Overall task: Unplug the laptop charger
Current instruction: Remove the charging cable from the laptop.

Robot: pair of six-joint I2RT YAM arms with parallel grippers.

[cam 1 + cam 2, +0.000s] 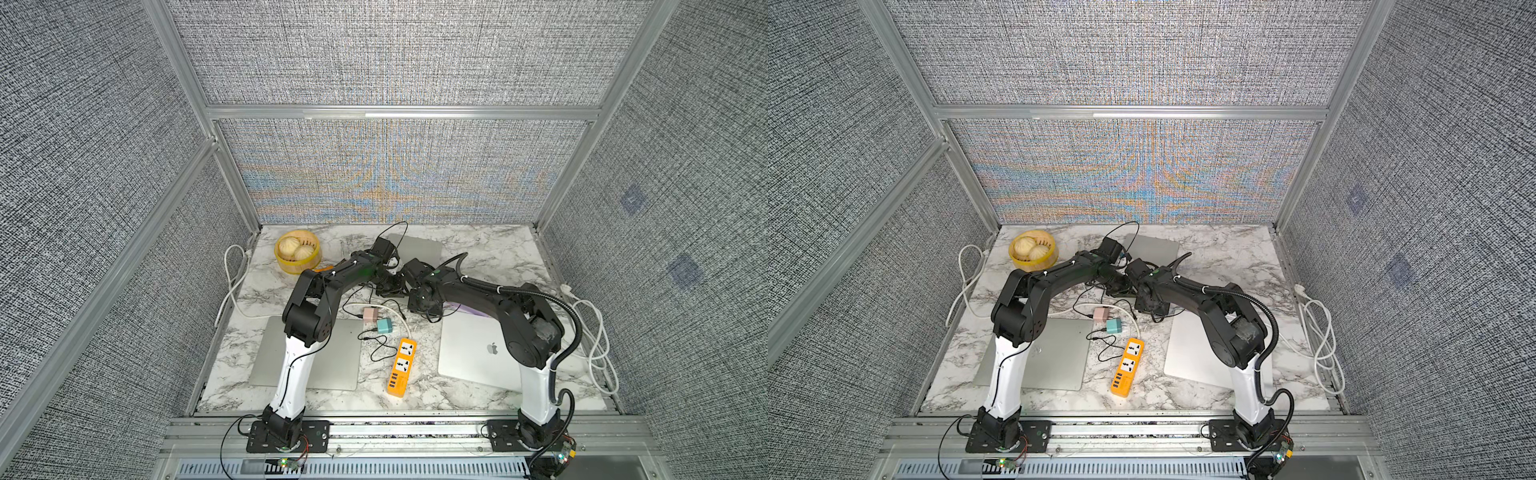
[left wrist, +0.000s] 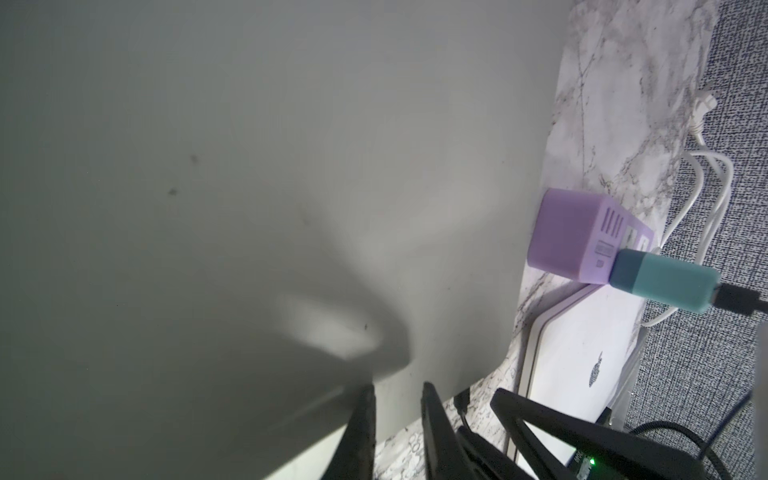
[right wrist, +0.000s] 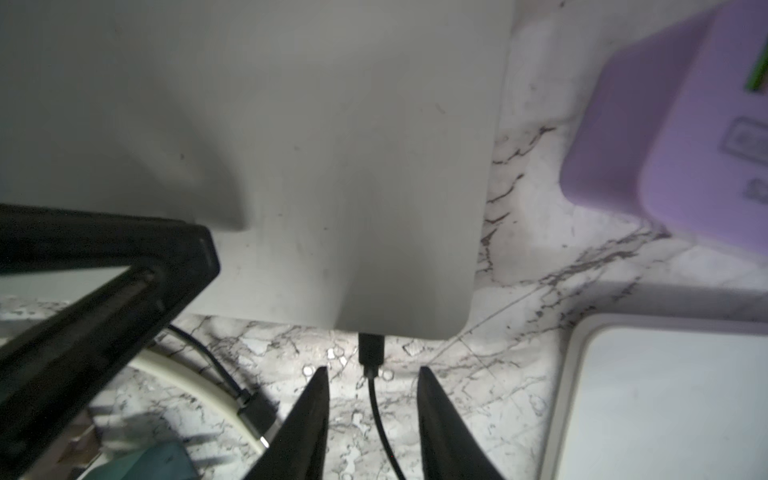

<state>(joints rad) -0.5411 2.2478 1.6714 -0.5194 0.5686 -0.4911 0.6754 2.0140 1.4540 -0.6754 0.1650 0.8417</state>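
Observation:
The grey laptop [image 3: 291, 145] lies at the back of the marble table, also visible in both top views [image 1: 419, 247] [image 1: 1154, 247]. The laptop charger's black plug [image 3: 371, 349] sits in the laptop's edge, near a corner. Its thin black cable [image 3: 380, 415] runs back between the fingers of my right gripper [image 3: 372, 374]. That gripper is open, just short of the plug, and its fingers do not touch the cable. My left gripper [image 2: 397, 390] rests on the same laptop's lid [image 2: 249, 166] at its edge. Its jaws are a narrow gap apart with nothing between them.
A purple power cube [image 2: 582, 235] with a teal adapter [image 2: 665, 280] stands beside a white Apple laptop [image 1: 478, 353]. An orange power strip [image 1: 401, 365], pink [image 1: 371, 313] and teal [image 1: 384, 325] chargers, another silver laptop [image 1: 328, 353] and a bun basket [image 1: 297, 251] share the table. White cables [image 1: 594, 345] lie at the sides.

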